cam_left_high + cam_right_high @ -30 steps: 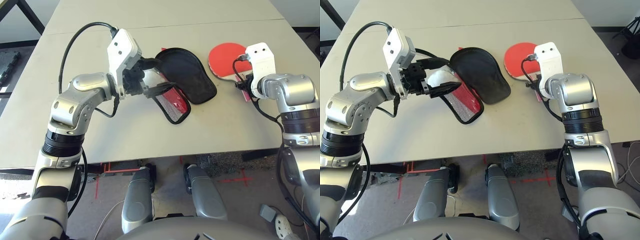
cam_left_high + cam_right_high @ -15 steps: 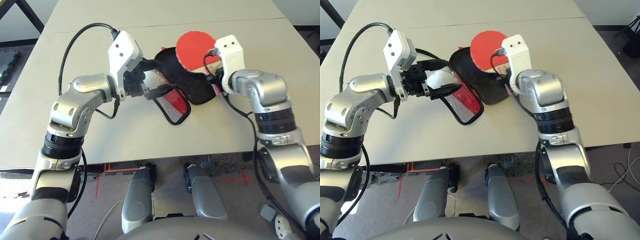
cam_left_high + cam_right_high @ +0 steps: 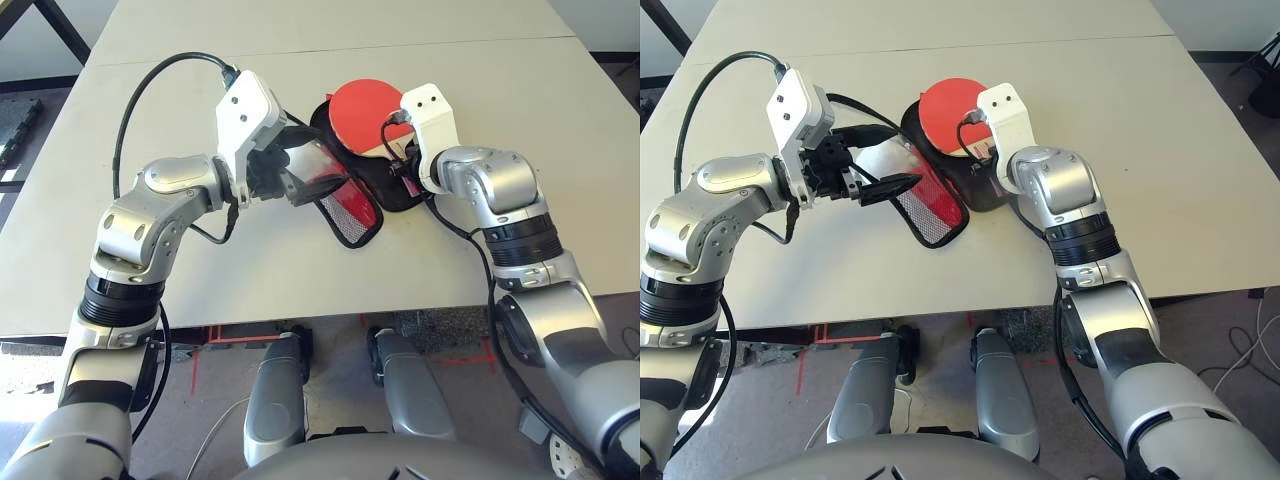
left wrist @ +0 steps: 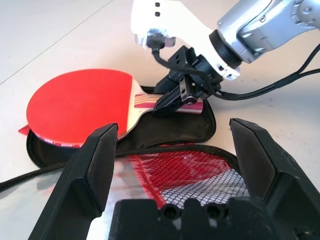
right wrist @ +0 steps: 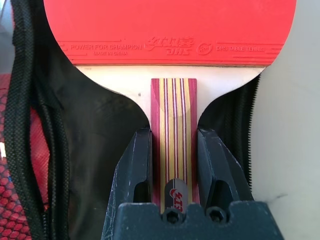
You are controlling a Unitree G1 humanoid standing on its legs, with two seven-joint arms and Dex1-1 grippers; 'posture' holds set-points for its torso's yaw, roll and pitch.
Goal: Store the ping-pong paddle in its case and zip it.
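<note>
- Left eye view: the case (image 3: 399, 196) lies unfolded on the table (image 3: 180, 270), and the paddle (image 3: 366, 115) is over its black-lined half, handle toward the robot's right claw (image 3: 408, 172).
- Right eye view: the left claw (image 3: 902, 160) stands wide beside the case's mesh half, near a clear plastic bag (image 3: 885, 158).
- Left wrist view: the rubber face covers much of the lining (it looks roughly lined up, in my judgement); the flap lies folded out.
- Right wrist view: the right claw grips the striped handle from both sides. Placing is perhaps nearly finished; letting go, folding the flap over and zipping are left.
</note>
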